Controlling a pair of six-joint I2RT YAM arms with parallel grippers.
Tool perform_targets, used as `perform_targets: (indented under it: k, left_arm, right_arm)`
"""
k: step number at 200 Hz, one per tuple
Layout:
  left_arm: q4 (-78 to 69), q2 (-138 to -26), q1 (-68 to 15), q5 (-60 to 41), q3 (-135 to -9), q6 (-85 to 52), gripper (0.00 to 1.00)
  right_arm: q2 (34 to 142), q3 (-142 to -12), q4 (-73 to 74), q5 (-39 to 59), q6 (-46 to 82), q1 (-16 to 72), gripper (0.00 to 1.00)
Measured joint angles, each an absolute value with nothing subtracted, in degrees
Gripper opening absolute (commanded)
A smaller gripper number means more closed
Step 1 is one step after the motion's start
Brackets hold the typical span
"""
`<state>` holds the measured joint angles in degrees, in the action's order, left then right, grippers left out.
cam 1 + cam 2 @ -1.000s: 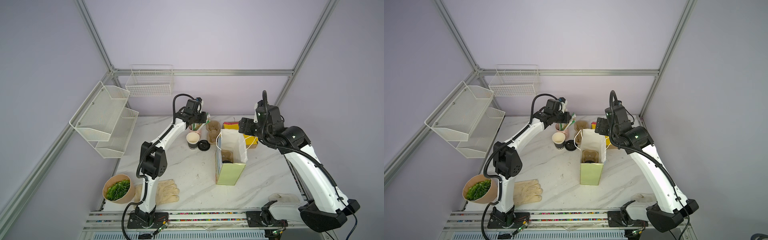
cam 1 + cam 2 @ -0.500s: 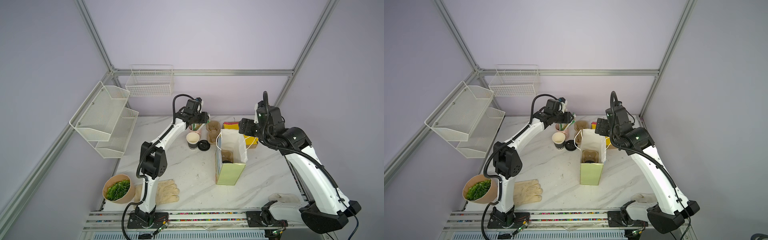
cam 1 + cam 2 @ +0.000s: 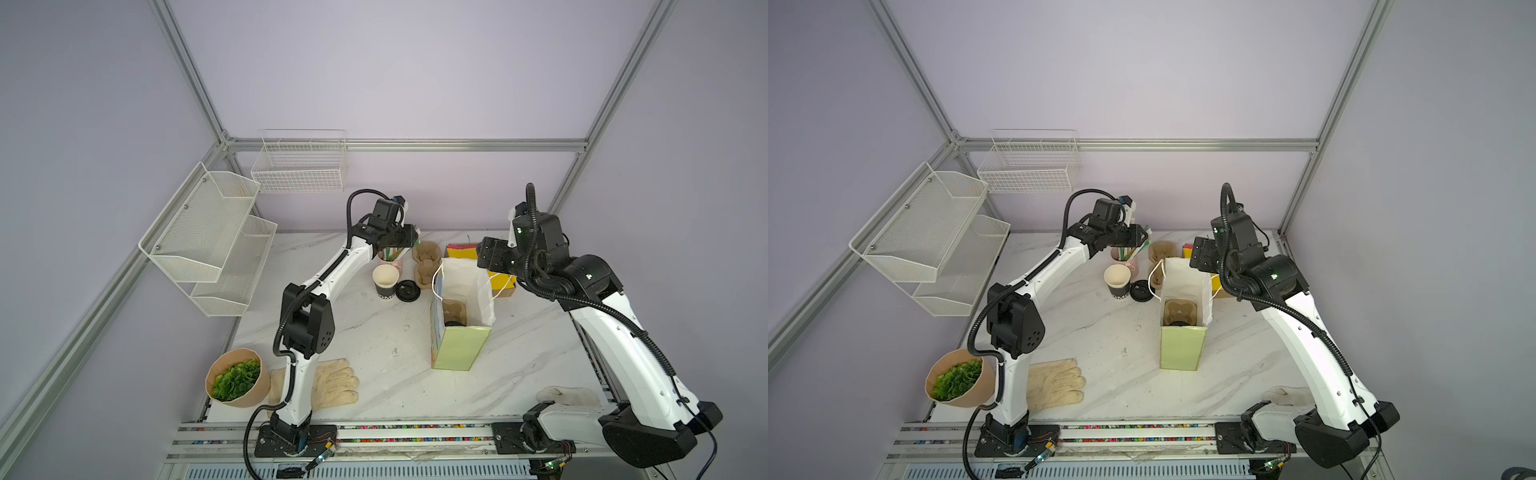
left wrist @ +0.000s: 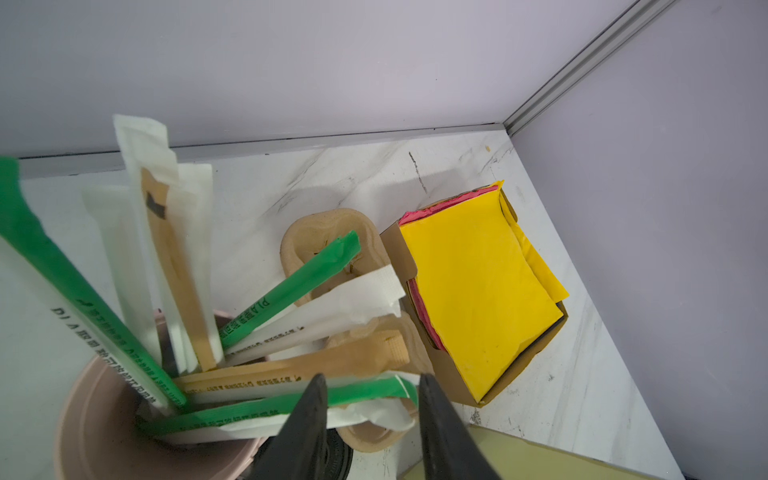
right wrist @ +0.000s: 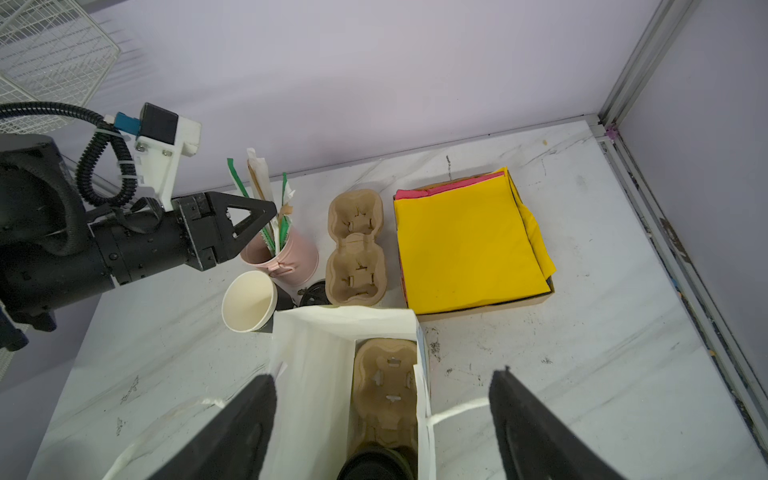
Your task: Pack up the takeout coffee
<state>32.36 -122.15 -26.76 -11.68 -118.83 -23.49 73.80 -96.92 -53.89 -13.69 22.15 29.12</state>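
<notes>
Marble table (image 3: 374, 332) is the biggest thing here. I'll place everything off the paper bag (image 3: 457, 349), which stands upright about mid-table with its mouth open. A white mesh shelf (image 3: 208, 232) hangs on the wall well to the bag's left.

The right gripper (image 5: 384, 374) hovers just above the bag's mouth, fingers spread wide and gripping nothing. The left gripper (image 4: 374, 378) is behind the bag and to its left, over the straw cup. Its fingers are a modest way apart and wrapped straw ends lie across the gap, not pinched as far as I can see.

A cardboard box (image 5: 465, 245) of yellow and pink napkins sits behind the bag on its right. A pale glove (image 3: 332, 382) lies in front of the bag to the left, with a bowl (image 3: 237, 382) of green leaves further left again. A spare carrier (image 5: 357, 245) of brown pulp sits just behind the bag.

The pink cup (image 5: 286, 257), stuffed with wrapped straws, is behind-left of the bag. The black cup (image 3: 385, 280), lidless and cream inside, stands left of the bag's back edge.

The coffee (image 5: 374, 463) is down inside the bag — only its black top shows, seated in a second carrier (image 5: 386, 382) on the bag's floor, in the pocket nearest the green front. Smallest bit: a loose lid (image 3: 407, 290), flat on the table between the black cup and the bag.
</notes>
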Motion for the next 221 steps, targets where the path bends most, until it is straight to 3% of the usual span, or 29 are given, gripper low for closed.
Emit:
perform_targets:
  k: [31, 111, 221]
  left_arm:
    - [32.4, -122.1, -26.9, -12.0, -118.8, -23.5, 0.4]
    - [32.5, -124.2, -27.2, -11.7, -118.8, -23.4, 0.2]
    - [33.9, -124.8, -27.2, -10.9, -119.3, -23.4, 0.0]
  right_arm:
    - [73.8, -96.4, -53.5, -13.5, 22.2, 29.1, 0.84]
    - [73.8, -95.7, -53.3, -12.8, 21.9, 29.1, 0.84]
    - [73.8, -95.6, -53.2, -12.6, 22.0, 29.1, 0.84]
